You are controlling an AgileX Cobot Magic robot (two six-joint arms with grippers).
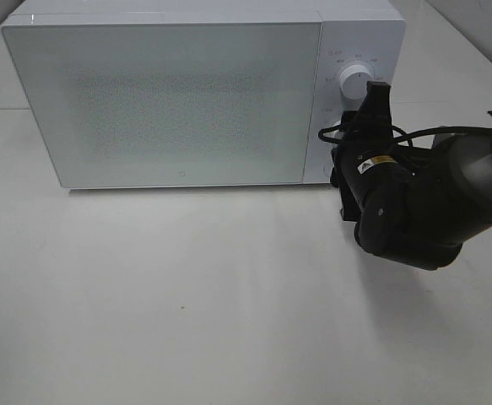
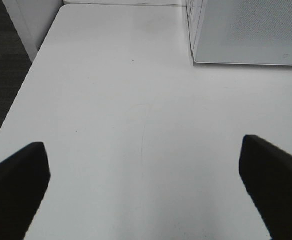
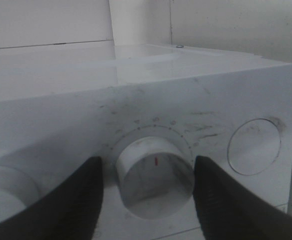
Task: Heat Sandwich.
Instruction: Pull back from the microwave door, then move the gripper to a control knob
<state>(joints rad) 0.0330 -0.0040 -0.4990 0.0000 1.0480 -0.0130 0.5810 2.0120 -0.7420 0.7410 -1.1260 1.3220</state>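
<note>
Soft, even overhead light. White table (image 1: 186,321) reads bright; a faint diffuse shadow lies under the microwave (image 1: 161,101) and beneath the right arm (image 1: 448,194). Door mesh shows grainy speckle. Right wrist view dimmer, greyish; the near dark fingers (image 3: 60,210) are soft-edged, out of focus.

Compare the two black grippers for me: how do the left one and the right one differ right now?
Position: the left gripper hangs over the white table; the right gripper is at the white microwave's control panel.
Contents: nothing sits between the left gripper's fingers; the right gripper's fingers flank a round white dial.
Spread: the left gripper's fingers look wider apart than the right gripper's.
Both are black and open.
</note>
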